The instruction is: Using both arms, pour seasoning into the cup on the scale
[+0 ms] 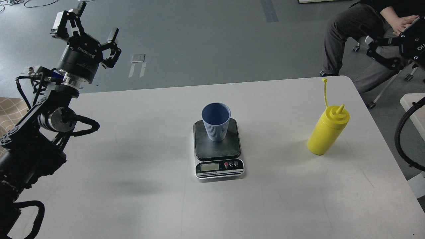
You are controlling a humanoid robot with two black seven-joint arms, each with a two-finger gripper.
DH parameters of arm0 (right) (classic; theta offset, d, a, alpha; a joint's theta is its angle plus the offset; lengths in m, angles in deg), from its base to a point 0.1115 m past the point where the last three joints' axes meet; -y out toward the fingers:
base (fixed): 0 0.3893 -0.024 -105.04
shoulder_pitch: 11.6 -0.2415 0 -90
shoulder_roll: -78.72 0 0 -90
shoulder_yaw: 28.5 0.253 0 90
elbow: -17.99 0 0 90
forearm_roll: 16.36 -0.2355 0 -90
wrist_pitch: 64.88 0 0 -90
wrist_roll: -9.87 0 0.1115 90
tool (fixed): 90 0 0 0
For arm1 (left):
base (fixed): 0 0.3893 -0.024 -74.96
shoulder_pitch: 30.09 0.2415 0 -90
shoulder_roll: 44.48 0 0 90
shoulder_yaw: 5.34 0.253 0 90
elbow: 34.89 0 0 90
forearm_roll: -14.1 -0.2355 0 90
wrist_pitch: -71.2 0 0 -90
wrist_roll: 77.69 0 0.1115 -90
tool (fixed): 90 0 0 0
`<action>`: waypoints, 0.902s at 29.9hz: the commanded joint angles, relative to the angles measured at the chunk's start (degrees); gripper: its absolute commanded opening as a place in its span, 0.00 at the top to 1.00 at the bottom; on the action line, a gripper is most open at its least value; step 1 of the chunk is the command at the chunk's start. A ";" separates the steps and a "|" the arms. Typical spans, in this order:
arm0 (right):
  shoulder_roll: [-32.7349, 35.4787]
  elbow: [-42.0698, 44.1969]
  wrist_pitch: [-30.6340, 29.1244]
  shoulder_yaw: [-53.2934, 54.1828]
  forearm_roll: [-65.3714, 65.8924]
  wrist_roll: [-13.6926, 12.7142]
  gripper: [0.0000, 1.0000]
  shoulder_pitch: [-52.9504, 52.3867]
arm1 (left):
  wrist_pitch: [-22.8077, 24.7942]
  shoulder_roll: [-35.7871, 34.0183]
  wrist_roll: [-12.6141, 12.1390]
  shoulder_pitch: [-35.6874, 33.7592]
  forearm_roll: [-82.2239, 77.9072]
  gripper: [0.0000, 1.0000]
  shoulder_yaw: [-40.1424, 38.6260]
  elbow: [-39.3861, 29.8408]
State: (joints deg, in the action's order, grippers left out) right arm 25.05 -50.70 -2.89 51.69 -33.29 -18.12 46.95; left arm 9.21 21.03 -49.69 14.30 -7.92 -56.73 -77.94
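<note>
The light blue ribbed cup [215, 121] stands upright on the dark plate of the scale [232, 147] at the table's middle, display facing me. The yellow seasoning bottle [327, 132] stands alone at the right of the table, its tethered tip cover sticking up. My left gripper [91, 28] is open and empty, raised high over the far left table edge. My right gripper [386, 36] is open and empty, lifted high at the right frame edge, well above and behind the bottle, partly cut off.
The white table [132, 186] carries only the scale, cup and bottle. A seated person [362, 33] on a wheeled chair is behind the table's far right corner, close to my right gripper. A white bin [413, 106] stands at the right edge.
</note>
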 commanded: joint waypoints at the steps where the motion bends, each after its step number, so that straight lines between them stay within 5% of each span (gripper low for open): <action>1: -5.46 9.88 0.01 -6.36 4.96 -0.01 0.00 -10.20 | -0.02 1.11 0.00 -2.91 -1.18 0.02 -0.11 0.07; 10: -22.43 25.26 0.01 -6.45 22.28 0.56 0.00 -21.63 | -0.02 4.45 0.00 -6.69 -1.09 0.02 -0.11 1.21; 21: -26.04 30.28 0.01 -6.80 26.15 11.02 0.00 -20.68 | -0.02 9.63 0.00 -6.60 -0.48 0.02 -0.20 6.39; 27: -25.96 29.67 0.01 -6.71 27.47 11.82 0.00 -19.26 | -0.02 11.30 0.00 -6.69 -0.21 0.02 -0.72 6.75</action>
State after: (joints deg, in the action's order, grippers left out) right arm -0.99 -20.85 -2.88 44.96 -6.34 -6.47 27.51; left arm 9.19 31.76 -49.69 7.62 -8.19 -57.16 -71.26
